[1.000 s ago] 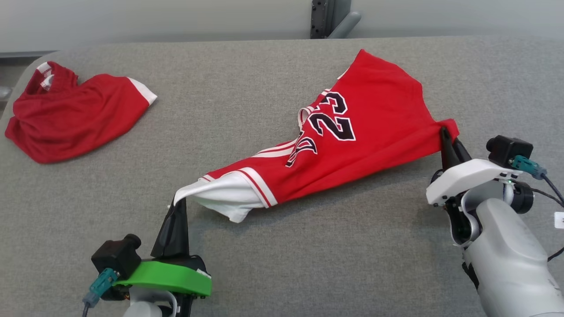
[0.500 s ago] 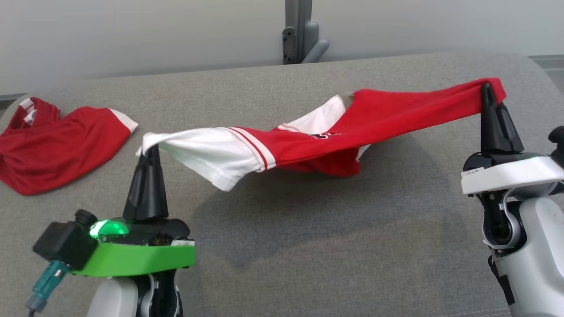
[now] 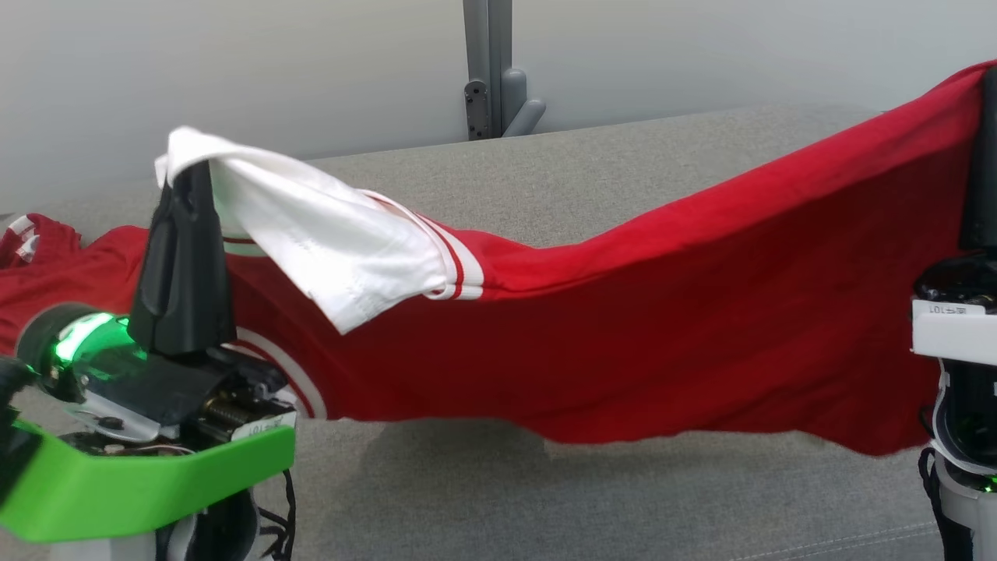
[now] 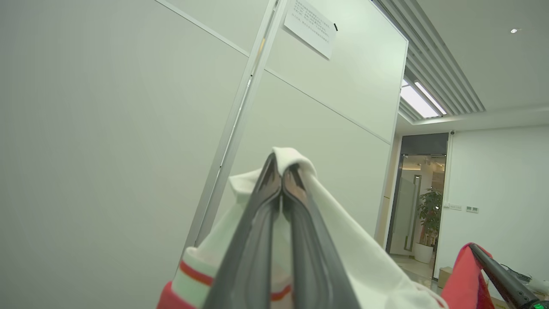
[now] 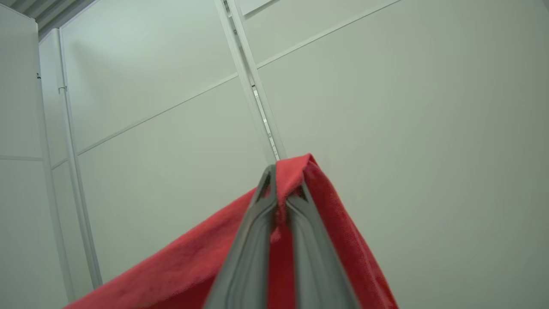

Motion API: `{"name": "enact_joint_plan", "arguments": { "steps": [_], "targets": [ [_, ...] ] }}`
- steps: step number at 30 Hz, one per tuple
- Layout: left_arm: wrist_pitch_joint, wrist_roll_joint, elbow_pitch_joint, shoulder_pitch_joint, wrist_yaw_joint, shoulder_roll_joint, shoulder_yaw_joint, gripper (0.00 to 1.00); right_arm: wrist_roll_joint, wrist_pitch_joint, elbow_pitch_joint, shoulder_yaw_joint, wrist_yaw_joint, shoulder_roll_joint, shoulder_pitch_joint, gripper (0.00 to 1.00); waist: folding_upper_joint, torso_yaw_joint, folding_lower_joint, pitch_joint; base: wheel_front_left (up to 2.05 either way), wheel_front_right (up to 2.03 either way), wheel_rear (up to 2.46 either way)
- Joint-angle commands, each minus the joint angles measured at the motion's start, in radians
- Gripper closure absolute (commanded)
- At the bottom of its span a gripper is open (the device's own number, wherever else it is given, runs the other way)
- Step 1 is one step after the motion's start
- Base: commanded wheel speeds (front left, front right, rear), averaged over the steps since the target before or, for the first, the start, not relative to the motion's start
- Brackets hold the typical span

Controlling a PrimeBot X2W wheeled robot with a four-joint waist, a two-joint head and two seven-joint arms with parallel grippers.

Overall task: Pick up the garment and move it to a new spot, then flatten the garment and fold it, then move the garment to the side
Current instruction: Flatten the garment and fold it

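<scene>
Over grey cushion [image 3: 623,499], garment [image 3: 623,343] hangs between left fingers [image 3: 183,265] and right fingers [image 3: 985,179] (both pinching its corners).

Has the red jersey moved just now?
Yes, the jersey rose: it lay on the grey table, now hangs above it between the left claw and right claw.

Grey padded table [image 3: 623,156] — red cloth [image 3: 39,265], far-left

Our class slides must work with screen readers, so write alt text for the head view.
A red jersey with white trim hangs stretched above a grey table, its white end pinched in the left fingers and its red end in the right fingers. A second red garment lies at the table's far left.
</scene>
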Motion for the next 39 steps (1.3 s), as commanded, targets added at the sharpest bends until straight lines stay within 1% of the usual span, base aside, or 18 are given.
{"name": "enact_joint_plan", "arguments": {
  "steps": [1, 4, 7, 10, 14, 15, 16, 20, 24, 27, 28, 31, 34, 36, 39],
  "targets": [
    [0.025, -0.004, -0.040, -0.033, 0.009, 0.014, 0.003, 1.00, 0.017, 0.022, -0.044, -0.012, 0.000, 0.013, 0.008, 1.00, 0.0069, -0.001, 0.0000, 0.008, 0.00, 0.00, 0.00],
    [0.078, -0.012, -0.099, -0.086, 0.018, 0.033, 0.003, 1.00, 0.013, 0.065, -0.105, -0.026, 0.000, 0.025, -0.005, 1.00, 0.0069, 0.003, 0.0000, 0.028, 0.00, 0.00, 0.00],
    [0.123, -0.015, -0.102, -0.155, 0.024, 0.051, 0.012, 1.00, 0.006, 0.111, -0.120, -0.023, 0.000, 0.029, -0.037, 1.00, 0.0069, 0.009, 0.0000, 0.062, 0.00, 0.00, 0.00],
    [0.150, -0.023, -0.061, -0.244, 0.023, 0.066, 0.019, 1.00, 0.012, 0.149, -0.094, -0.008, 0.000, 0.041, -0.093, 1.00, 0.0069, 0.016, 0.0000, 0.120, 0.00, 0.00, 0.00],
    [0.174, -0.014, 0.063, -0.419, 0.007, 0.094, 0.020, 1.00, -0.006, 0.191, -0.005, 0.029, 0.000, 0.032, -0.246, 1.00, 0.0069, 0.024, 0.0000, 0.223, 0.00, 0.00, 0.00],
    [0.180, -0.011, 0.099, -0.479, 0.005, 0.102, 0.022, 1.00, -0.010, 0.199, 0.027, 0.035, 0.000, 0.032, -0.303, 1.00, 0.0069, 0.026, 0.0000, 0.257, 0.00, 0.00, 0.00],
    [0.185, -0.011, 0.183, -0.606, 0.001, 0.109, 0.031, 1.00, -0.030, 0.206, 0.109, 0.056, 0.000, 0.024, -0.429, 1.00, 0.0069, 0.030, 0.0000, 0.316, 0.00, 0.00, 0.00],
    [0.172, 0.018, 0.377, -0.893, 0.000, 0.119, 0.044, 1.00, -0.106, 0.186, 0.322, 0.089, 0.000, 0.012, -0.714, 1.00, 0.0069, 0.049, 0.0000, 0.432, 0.00, 0.00, 0.00],
    [0.108, 0.056, 0.580, -1.145, 0.011, 0.107, 0.057, 1.00, -0.217, 0.109, 0.564, 0.114, 0.000, 0.009, -0.983, 1.00, 0.0069, 0.076, 0.0000, 0.519, 0.00, 0.00, 0.00],
    [0.053, 0.111, 0.732, -1.272, 0.006, 0.103, 0.032, 1.00, -0.292, 0.034, 0.749, 0.092, 0.000, 0.024, -1.137, 1.00, 0.0069, 0.105, 0.0000, 0.555, 0.00, 0.00, 0.00],
    [0.053, 0.111, 0.732, -1.272, 0.006, 0.103, 0.032, 1.00, -0.292, 0.034, 0.749, 0.092, 0.000, 0.024, -1.137, 1.00, 0.0069, 0.105, 0.0000, 0.555, 0.00, 0.00, 0.00],
    [0.006, 0.149, 0.844, -1.375, 0.002, 0.094, 0.001, 1.00, -0.362, -0.030, 0.888, 0.070, 0.000, 0.029, -1.260, 1.00, 0.0069, 0.138, 0.0000, 0.609, 0.00, 0.00, 0.00],
    [-0.048, 0.150, 0.937, -1.405, -0.002, 0.067, -0.007, 1.00, -0.414, -0.077, 1.001, 0.052, 0.000, 0.028, -1.308, 1.00, 0.0069, 0.167, 0.0000, 0.658, 0.00, 0.00, 0.00],
    [-0.075, 0.140, 0.980, -1.409, -0.005, 0.056, -0.003, 1.00, -0.423, -0.097, 1.058, 0.043, 0.000, 0.034, -1.320, 1.00, 0.0069, 0.175, 0.0000, 0.688, 0.00, 0.00, 0.00],
    [-0.099, 0.128, 1.033, -1.373, -0.014, 0.051, 0.000, 1.00, -0.423, -0.113, 1.120, 0.050, 0.000, 0.032, -1.290, 1.00, 0.0069, 0.178, 0.0000, 0.716, 0.00, 0.00, 0.00]
  ]
}}
